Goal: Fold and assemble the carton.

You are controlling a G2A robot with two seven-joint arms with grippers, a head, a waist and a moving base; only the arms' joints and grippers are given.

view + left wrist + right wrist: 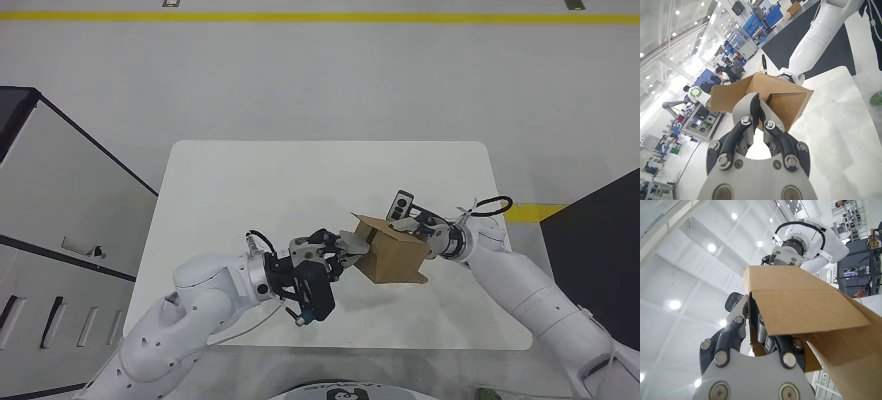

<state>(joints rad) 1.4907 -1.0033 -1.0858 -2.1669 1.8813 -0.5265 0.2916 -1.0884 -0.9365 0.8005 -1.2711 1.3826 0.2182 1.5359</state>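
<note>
Top view: carton (pixel 392 258) in the right jaw

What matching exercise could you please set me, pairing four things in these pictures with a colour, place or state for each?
Things:
1. carton
2. left gripper
3. table
4. floor stripe

Descriptions:
A. white top
B. yellow, beyond the table's far edge
C. shut on nothing
D. brown, with a flap standing open

Pairs: 1-D; 2-C; 3-A; 4-B
</note>
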